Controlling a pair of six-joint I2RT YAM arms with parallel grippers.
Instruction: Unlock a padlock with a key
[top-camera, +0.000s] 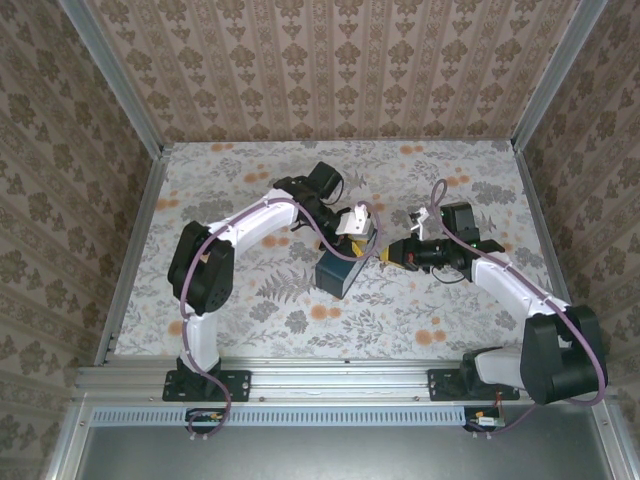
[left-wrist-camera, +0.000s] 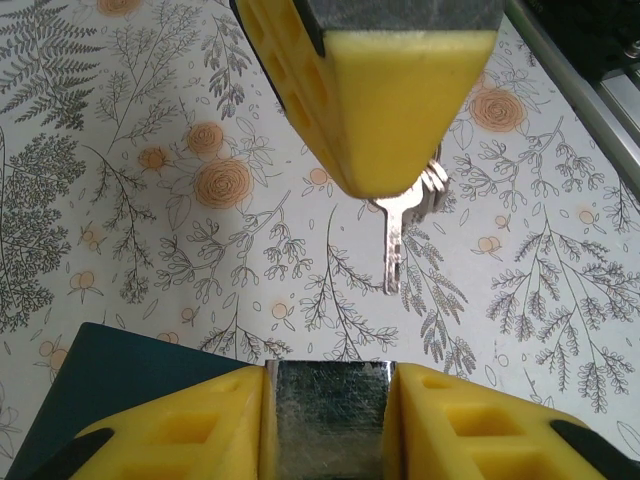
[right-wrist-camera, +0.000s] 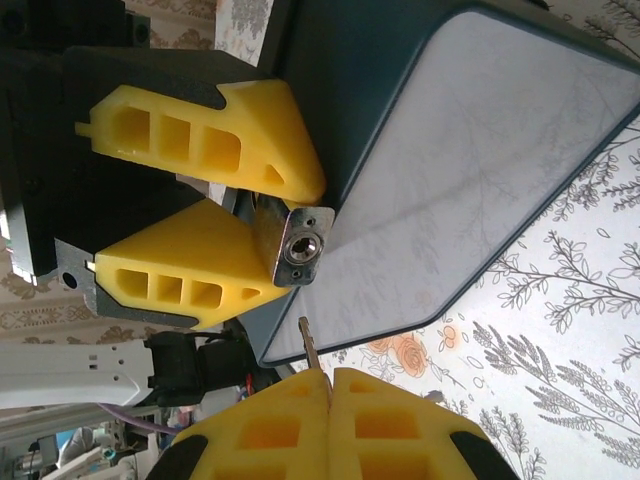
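**Figure. Key presented to the padlock, mid-tabletop.**

The padlock (right-wrist-camera: 300, 246) is clamped between the yellow fingers (right-wrist-camera: 200, 150) of the left tool (top-camera: 358, 228). It is held off the tabletop (top-camera: 250, 180), just beside a dark teal box (top-camera: 338, 272), with its keyhole (right-wrist-camera: 298, 250) turned toward the opposing arm. The right tool (right-wrist-camera: 328, 378) is closed on the key (left-wrist-camera: 392, 250), gripped by the bow so that the blade projects forward. Further keys (left-wrist-camera: 432, 182) on the same ring are seen behind that tool. The blade tip is shown near the keyhole but apart from it, and offset to one side in the right wrist view.

For a clean insertion, the blade should be brought in line with the keyway before any advance is made. Its flat should be matched to the slot and the approach kept straight along the lock's axis. The padlock body should be held rigid, since a sideways push is judged likely to twist it in the grip. Rotation should be applied only once the blade is fully seated.

The tabletop is covered with a pale sheet printed with ferns and orange flowers. The cell is enclosed by damask-papered walls (top-camera: 330, 60) set in aluminium framing (top-camera: 330, 372).
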